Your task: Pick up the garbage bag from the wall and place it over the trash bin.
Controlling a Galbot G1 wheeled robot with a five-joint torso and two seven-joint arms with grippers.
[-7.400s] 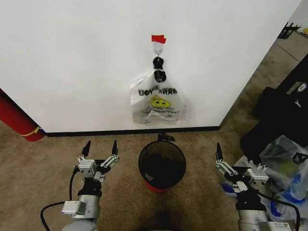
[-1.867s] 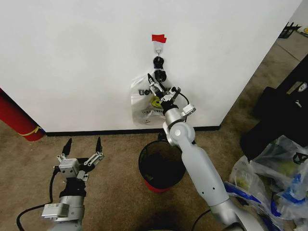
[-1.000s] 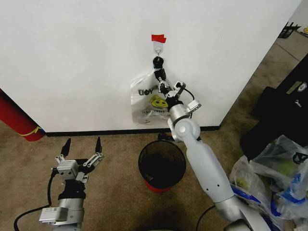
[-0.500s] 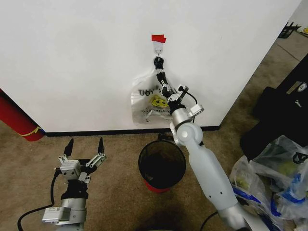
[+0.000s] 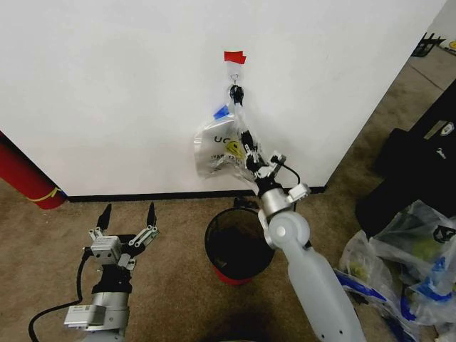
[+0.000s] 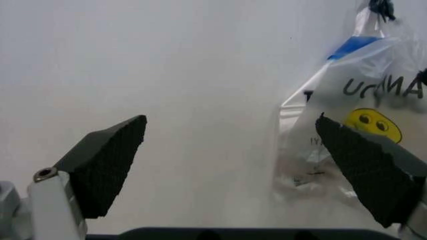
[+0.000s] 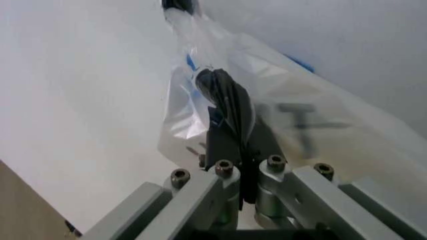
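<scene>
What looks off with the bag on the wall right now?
The garbage bag hangs askew: the right gripper, shut on its plastic, pulls it sideways off the wall while its top stays on the hook. Nothing torn or spilled.

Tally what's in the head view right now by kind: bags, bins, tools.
Garbage bag on the wall hook, pinched by the right tool: 1
Bulging bags on the floor: 2
Trash bin: 1
Tools: 2, left, right
Total: 6
</scene>
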